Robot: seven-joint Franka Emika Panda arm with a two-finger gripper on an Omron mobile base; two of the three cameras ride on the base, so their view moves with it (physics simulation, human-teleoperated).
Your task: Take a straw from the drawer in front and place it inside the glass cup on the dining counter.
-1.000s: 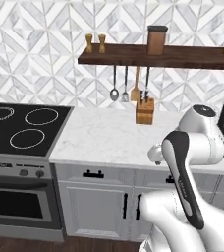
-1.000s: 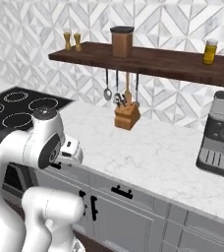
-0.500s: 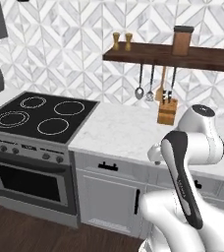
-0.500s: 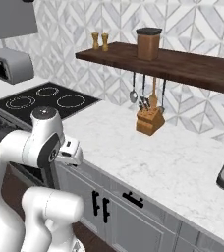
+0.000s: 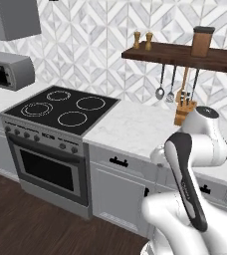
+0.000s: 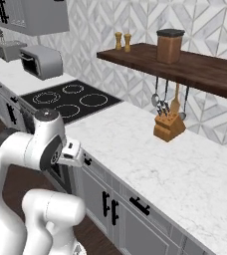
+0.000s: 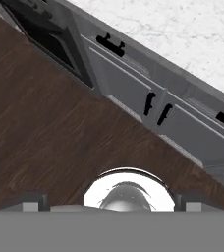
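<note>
Black stove (image 5: 65, 110), white grey-veined worktop (image 6: 175, 164), light-grey drawer (image 5: 116, 160), brown floor (image 7: 50, 138)

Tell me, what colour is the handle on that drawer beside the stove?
Black, on a light-grey drawer front; the left base view shows it best.

A geometric white-and-grey tiled wall (image 5: 100, 45) backs a white marble worktop (image 6: 185, 169) with a black stove (image 5: 65, 110) set into it. A dark wooden shelf (image 6: 185, 64) holds two shakers (image 5: 142, 41) and a brown canister (image 6: 169, 46) (utensils hang beneath, above a knife block (image 6: 169, 127)). Grey cabinets (image 5: 115, 194) stand on dark wood flooring (image 7: 50, 142); a toaster oven (image 5: 6, 69) sits left.
</note>
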